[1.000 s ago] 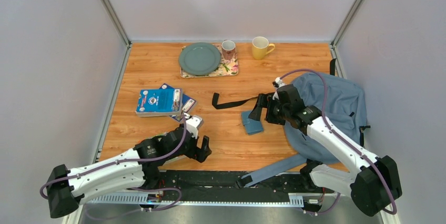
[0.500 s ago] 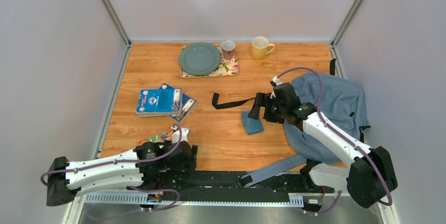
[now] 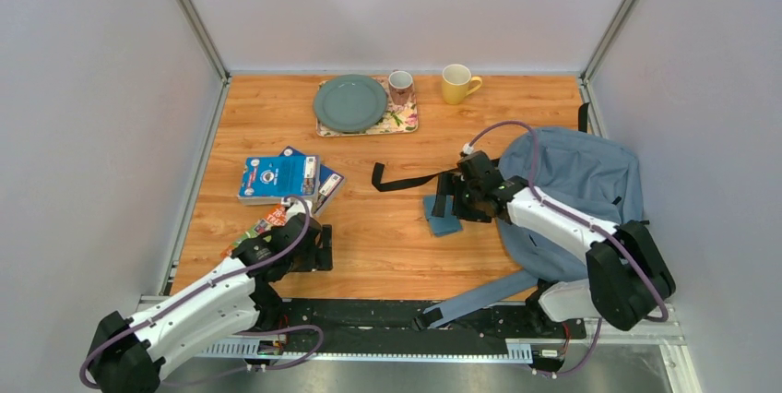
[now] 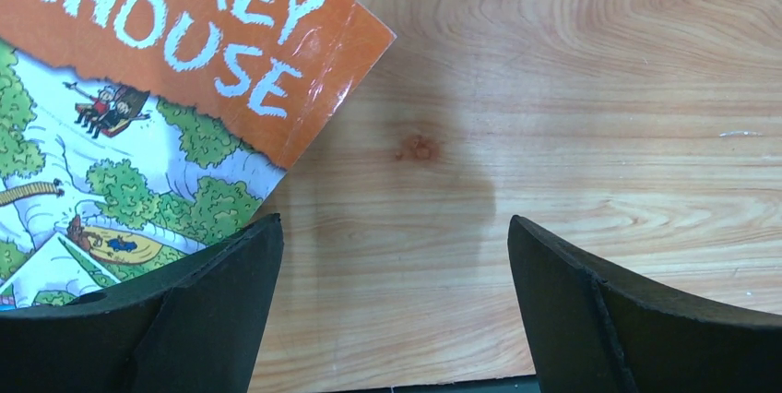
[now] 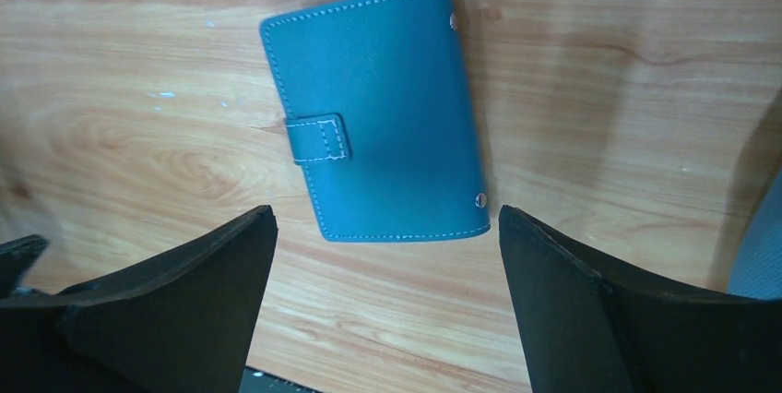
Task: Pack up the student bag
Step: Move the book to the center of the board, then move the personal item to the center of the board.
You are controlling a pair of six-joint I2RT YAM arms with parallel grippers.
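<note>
The left arm (image 3: 198, 296) lies low, stretched from the near-left corner of the table (image 3: 387, 245) toward its near-left part. The left gripper (image 3: 318, 250) points down at the table, jaws wide apart, gripping nothing. The right arm (image 3: 558, 218) reaches from the table's near-right edge toward its middle. The right gripper (image 3: 444, 199) hangs over the table, jaws also spread wide, gripping nothing.

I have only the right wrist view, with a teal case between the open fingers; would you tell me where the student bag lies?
Observer: The student bag lies on the right side of the table, just right of the teal case.
Operator: Thanks; where is the left gripper?
Observer: The left gripper stands open at the edge of an orange picture book, near the front left.
Operator: Any other books?
Observer: A stack of blue books lies just beyond the orange one.
</note>
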